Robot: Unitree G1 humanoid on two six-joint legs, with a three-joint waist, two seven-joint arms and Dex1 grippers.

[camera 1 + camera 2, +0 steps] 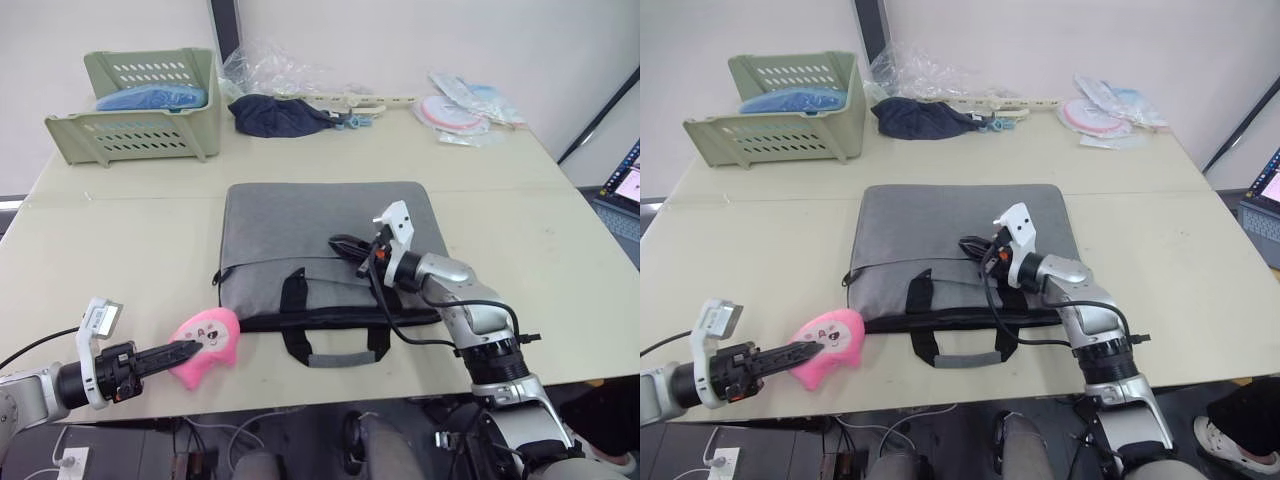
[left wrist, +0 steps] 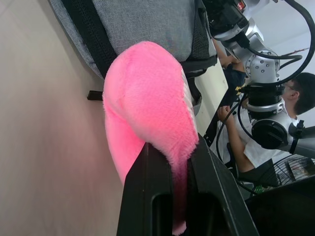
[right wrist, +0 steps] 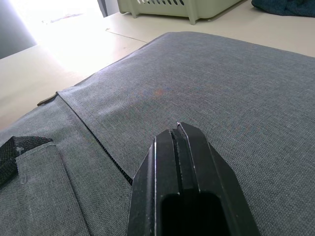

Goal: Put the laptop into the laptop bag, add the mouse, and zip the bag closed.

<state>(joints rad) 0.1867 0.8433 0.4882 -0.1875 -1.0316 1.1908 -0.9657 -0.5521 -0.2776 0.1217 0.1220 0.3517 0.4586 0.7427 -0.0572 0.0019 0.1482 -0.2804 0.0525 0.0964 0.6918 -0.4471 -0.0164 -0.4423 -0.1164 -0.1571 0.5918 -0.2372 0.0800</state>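
Bag [image 1: 325, 245] lies flat mid-frame on the table [image 1: 120, 215], long axis left-right, handles toward the lower edge. Right end effector [image 1: 345, 243] is closed and empty over its centre, nearer. Left end effector [image 1: 190, 350] grips pink plush toy [image 1: 207, 343] lower left

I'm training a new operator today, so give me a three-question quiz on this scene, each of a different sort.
1. True or false: the left gripper is shut on the pink plush toy.
2. The right gripper is over: A) the green basket B) the grey laptop bag C) the dark cloth
3. Fill in: the right gripper's fingers are ____.

Key: 1 true; 2 B; 3 shut.
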